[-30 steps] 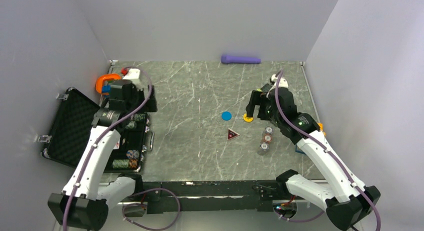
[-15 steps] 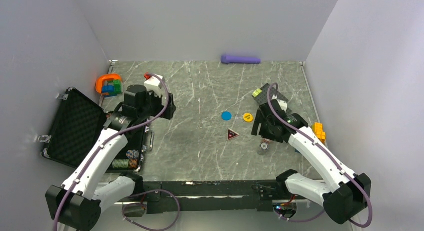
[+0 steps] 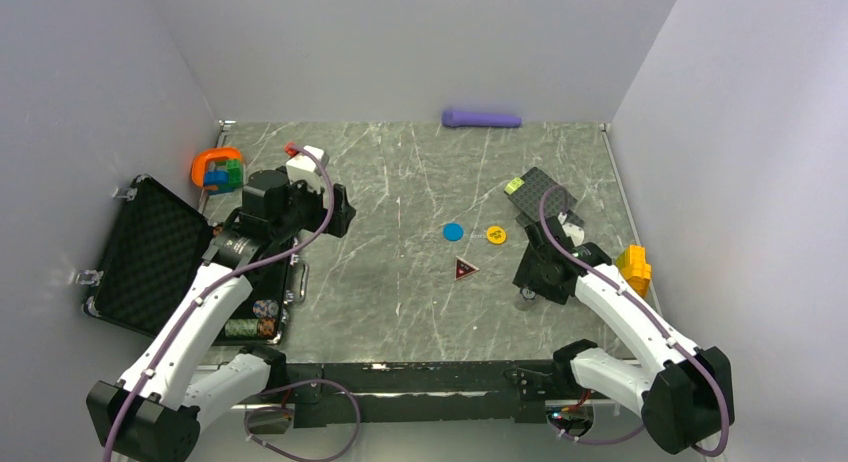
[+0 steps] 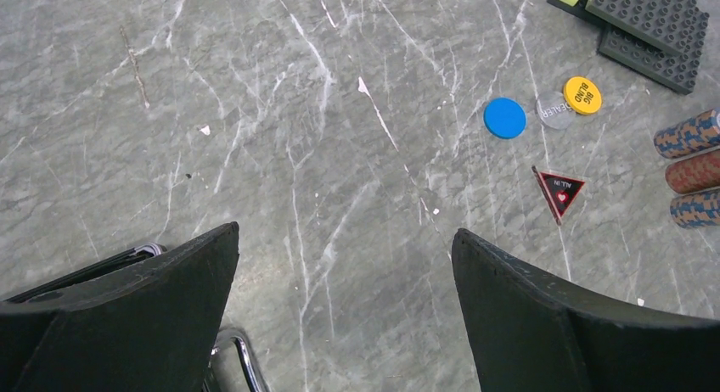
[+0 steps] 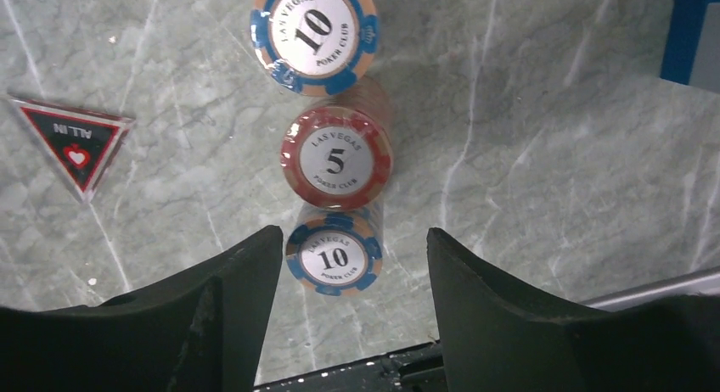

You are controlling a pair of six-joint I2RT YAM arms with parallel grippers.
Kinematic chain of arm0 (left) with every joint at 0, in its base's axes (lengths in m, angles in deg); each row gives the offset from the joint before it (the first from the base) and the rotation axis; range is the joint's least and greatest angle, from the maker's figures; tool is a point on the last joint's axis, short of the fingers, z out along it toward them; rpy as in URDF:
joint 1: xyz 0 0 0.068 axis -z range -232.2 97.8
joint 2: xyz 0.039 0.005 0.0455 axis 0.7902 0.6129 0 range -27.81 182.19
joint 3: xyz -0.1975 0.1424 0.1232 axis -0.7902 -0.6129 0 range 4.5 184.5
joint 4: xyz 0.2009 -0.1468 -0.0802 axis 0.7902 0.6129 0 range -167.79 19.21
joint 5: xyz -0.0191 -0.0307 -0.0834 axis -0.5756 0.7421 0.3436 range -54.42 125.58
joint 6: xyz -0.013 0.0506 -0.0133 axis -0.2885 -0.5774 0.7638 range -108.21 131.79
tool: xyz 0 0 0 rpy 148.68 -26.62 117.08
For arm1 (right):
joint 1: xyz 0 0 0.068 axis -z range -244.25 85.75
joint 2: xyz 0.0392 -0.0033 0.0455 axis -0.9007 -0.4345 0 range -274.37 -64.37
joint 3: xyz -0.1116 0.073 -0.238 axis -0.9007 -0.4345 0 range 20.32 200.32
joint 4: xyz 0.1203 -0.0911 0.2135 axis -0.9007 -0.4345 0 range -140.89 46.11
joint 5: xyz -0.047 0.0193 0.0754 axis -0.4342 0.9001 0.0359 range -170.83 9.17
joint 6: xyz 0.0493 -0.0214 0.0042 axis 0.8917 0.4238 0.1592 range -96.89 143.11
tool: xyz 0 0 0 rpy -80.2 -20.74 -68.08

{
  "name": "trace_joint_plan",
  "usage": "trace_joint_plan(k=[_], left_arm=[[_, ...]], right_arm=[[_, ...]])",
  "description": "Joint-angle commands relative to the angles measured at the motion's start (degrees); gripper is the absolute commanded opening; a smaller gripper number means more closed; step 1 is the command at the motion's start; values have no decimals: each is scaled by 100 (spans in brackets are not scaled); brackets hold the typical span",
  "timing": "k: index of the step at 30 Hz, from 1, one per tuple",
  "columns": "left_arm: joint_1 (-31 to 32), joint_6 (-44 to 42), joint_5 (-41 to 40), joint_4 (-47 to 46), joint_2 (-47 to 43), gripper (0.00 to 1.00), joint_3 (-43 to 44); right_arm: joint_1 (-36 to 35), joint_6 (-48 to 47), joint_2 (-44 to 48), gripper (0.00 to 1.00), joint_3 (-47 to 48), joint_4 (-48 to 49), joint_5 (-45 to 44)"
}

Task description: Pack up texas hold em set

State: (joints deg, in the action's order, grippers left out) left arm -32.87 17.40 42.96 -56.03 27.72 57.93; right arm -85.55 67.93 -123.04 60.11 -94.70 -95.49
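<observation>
- The right arm [image 3: 612, 300] hangs low over a row of three small striped poker chip stacks [image 5: 337, 159]. Its jaws stand apart and straddle the nearest one, a blue-and-orange stack marked 10 [image 5: 334, 258]. Bare stone shows on either side of that stack, so nothing appears to be gripped.
- The stacks stand on end, faces up. In the wrist view the row runs straight away from the jaws, across their line of closing.
- The red stack marked 5 [image 5: 337, 159] sits right behind the straddled one; whether the two touch cannot be told. A lift that is not straight up would likely nudge it.
- The black foam-lined latch case [image 3: 150, 247] lies open at the left edge of the grey marble worktop [image 3: 400, 172], well apart from this row. More chip stacks [image 3: 255, 317] already sit in its tray.
- The left arm [image 3: 200, 302] is the nearer one to the case. Its jaws are spread wide and empty above bare stone.
- A round blue disc [image 3: 453, 231], a yellow disc [image 3: 496, 235] and a dark red triangle [image 3: 465, 269] lie loose between the arms, the yellow disc closest to the right arm.
</observation>
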Motion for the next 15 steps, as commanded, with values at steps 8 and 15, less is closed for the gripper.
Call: trace_joint_plan(k=[8,15], left_arm=[[25,15,157,-206,-61,99,159],[21,24,188,-190,-46,99,170]], right_arm=[[22,64,76,63,-116,514,208],[23,150,213,59,-196,318,54]])
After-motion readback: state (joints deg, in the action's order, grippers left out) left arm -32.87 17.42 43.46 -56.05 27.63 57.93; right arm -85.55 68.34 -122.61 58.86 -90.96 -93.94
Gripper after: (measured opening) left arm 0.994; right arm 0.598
